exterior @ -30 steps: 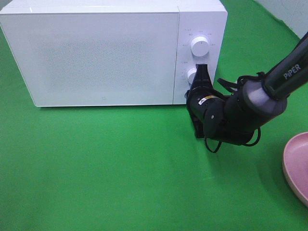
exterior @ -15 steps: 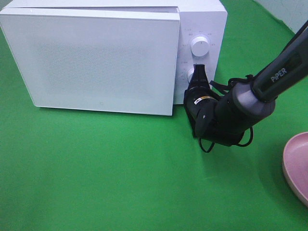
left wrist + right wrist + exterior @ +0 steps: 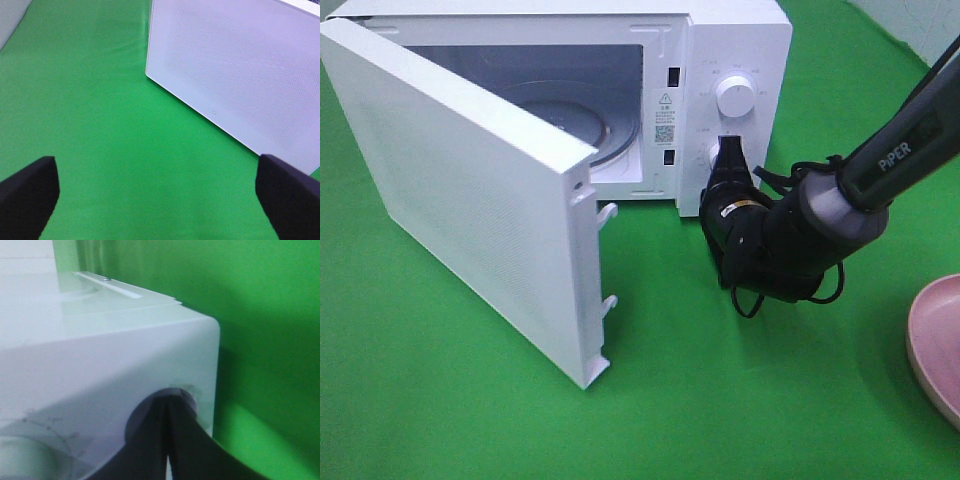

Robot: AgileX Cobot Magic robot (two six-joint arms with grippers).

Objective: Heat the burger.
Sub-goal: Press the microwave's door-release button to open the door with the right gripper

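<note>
The burger is out of sight in all three views. The white microwave [image 3: 740, 40] stands at the back of a green cloth [image 3: 720, 400]. Its door [image 3: 470, 200], hinged on the left, stands wide open and angles out towards the front. Inside, a round glass turntable [image 3: 580, 115] is visible; the part of it that shows is bare.

On the control panel to the right of the cavity there is an upper white knob [image 3: 734, 95] and, below it, a lower round control [image 3: 717, 152]. The right gripper [image 3: 728, 150] reaches in from the right on a black arm. Its jaws are pressed together and their tips are against that lower control. The right wrist view shows the two dark fingertips [image 3: 167, 412] meeting in a round recess on the panel.

The left gripper [image 3: 155, 165] appears only in its own wrist view. Its jaws are spread wide apart with nothing between them, above the cloth and facing the outer face of the door.

The edge of a pink plate [image 3: 935, 345] shows at the far right, well apart from the microwave.
</note>
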